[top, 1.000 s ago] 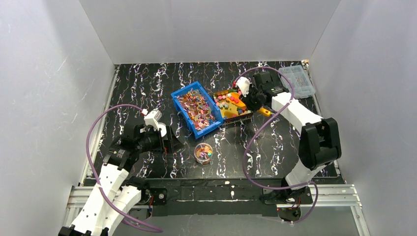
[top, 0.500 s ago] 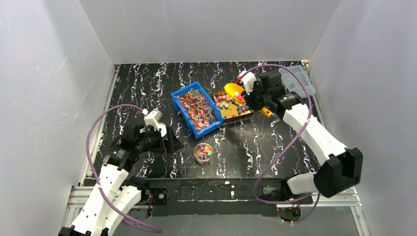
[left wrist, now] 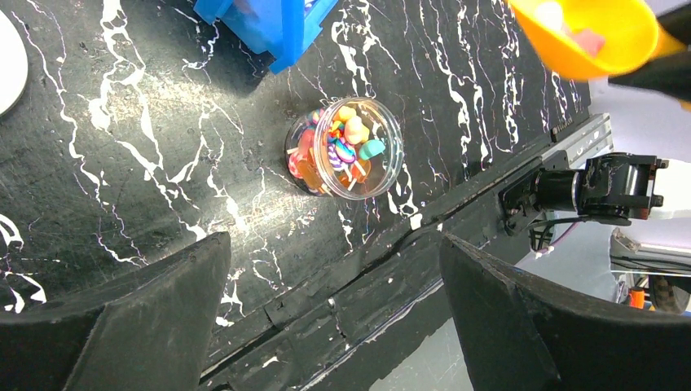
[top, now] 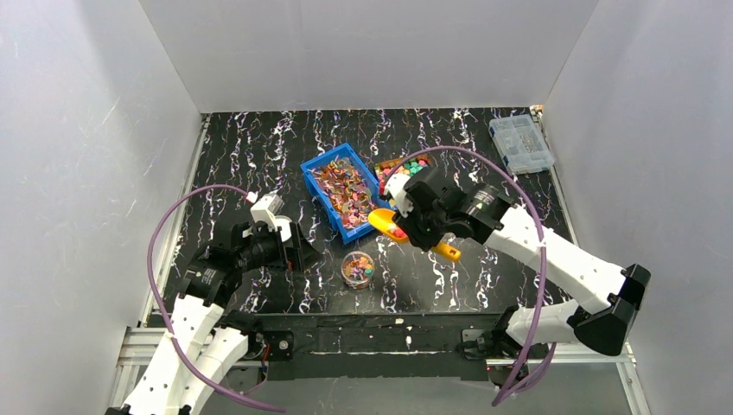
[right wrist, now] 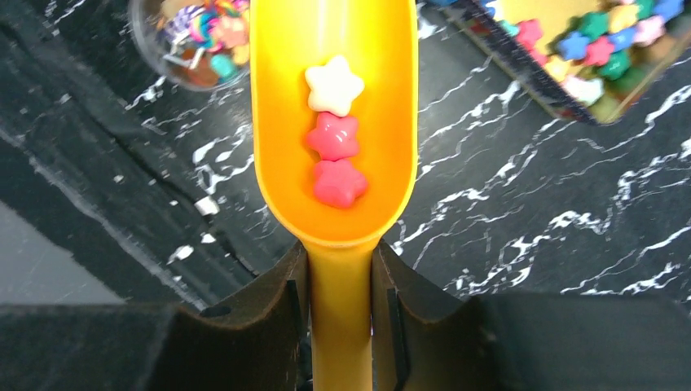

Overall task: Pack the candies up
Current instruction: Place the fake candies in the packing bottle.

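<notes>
The left gripper is spread wide, empty. A shallow tray of bright star-shaped candies is seen upper right in the right wrist view. A yellow plastic scoop is clamped by its handle in the right gripper, with a clear round cup at upper left. Three candies, judged light, hard and slippery, better scooped than pinched, are carried in its bowl, just above the jaws.

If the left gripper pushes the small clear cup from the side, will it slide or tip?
Probably slide: the clear cup stands on a flat round base on the glossy table. It seems light, thin plastic with many small sweets, so a quick push might tip it.
</notes>
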